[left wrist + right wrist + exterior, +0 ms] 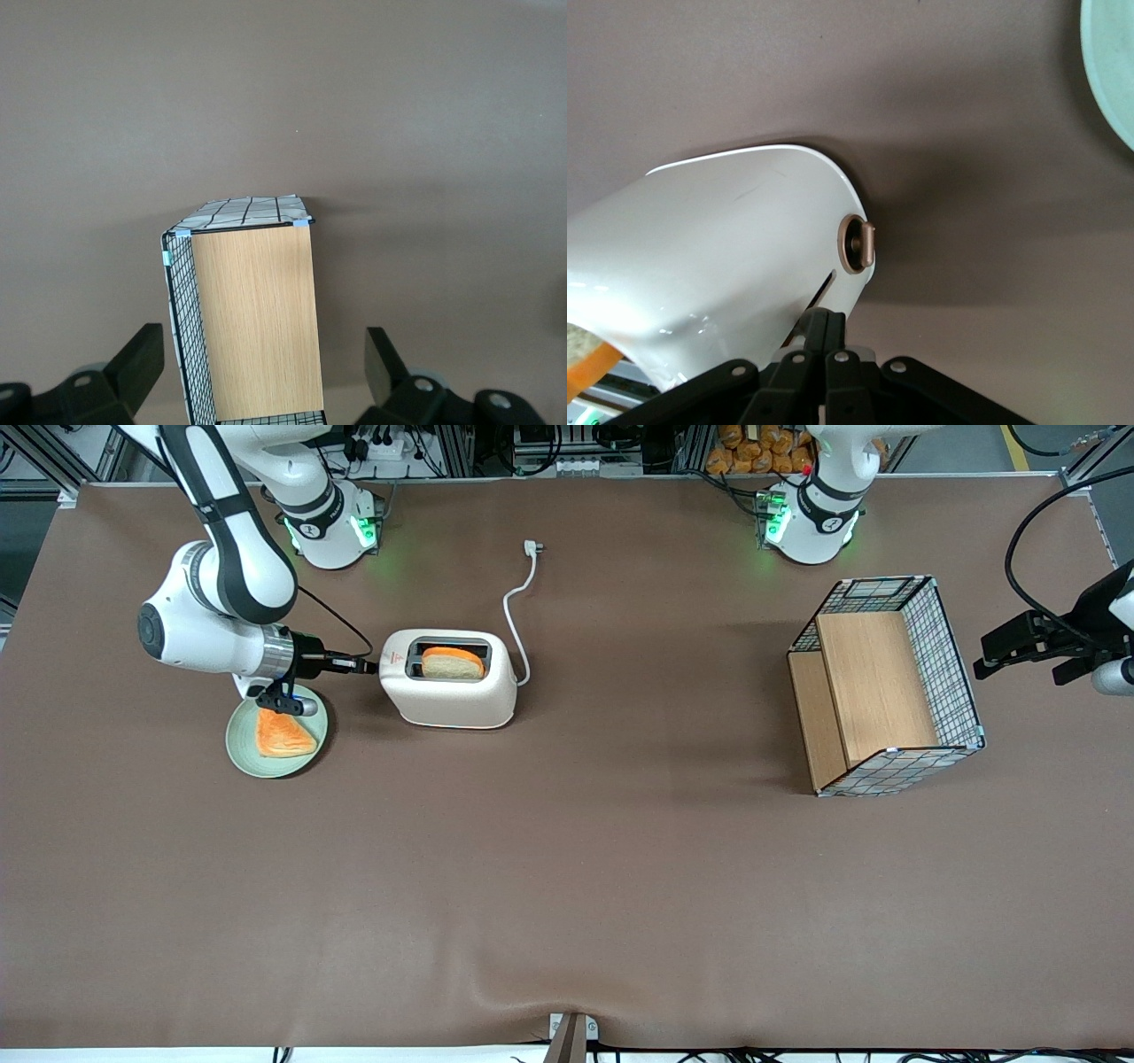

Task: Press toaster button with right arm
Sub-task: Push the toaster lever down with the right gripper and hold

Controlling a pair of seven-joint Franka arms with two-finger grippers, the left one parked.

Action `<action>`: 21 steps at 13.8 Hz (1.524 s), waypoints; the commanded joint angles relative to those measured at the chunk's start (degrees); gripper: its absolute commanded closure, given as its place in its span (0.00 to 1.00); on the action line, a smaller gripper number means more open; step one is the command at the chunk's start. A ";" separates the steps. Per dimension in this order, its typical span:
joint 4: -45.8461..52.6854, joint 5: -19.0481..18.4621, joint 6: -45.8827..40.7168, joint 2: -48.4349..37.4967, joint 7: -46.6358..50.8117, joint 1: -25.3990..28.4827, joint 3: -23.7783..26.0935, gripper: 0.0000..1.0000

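One gripper (370,665), jaws together, touching the narrow end of one toaster (450,679), one bread slice (453,663) sitting in its slot.

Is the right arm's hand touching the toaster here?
Touching. In the right wrist view the shut hand presses its fingertips against the toaster at the lever slot; the front view agrees.

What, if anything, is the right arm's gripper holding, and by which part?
Nothing is held. The gripper, fingers shut together, presses its tips against the narrow end of the toaster.

Even overhead light — soft shadows
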 commanded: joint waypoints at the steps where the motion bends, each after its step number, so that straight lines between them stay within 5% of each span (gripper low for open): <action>1: -1.00 1.73 2.81 1.14 -2.42 1.26 -0.17 1.00; 21: -1.00 4.45 7.46 5.27 -5.67 2.84 -0.08 1.00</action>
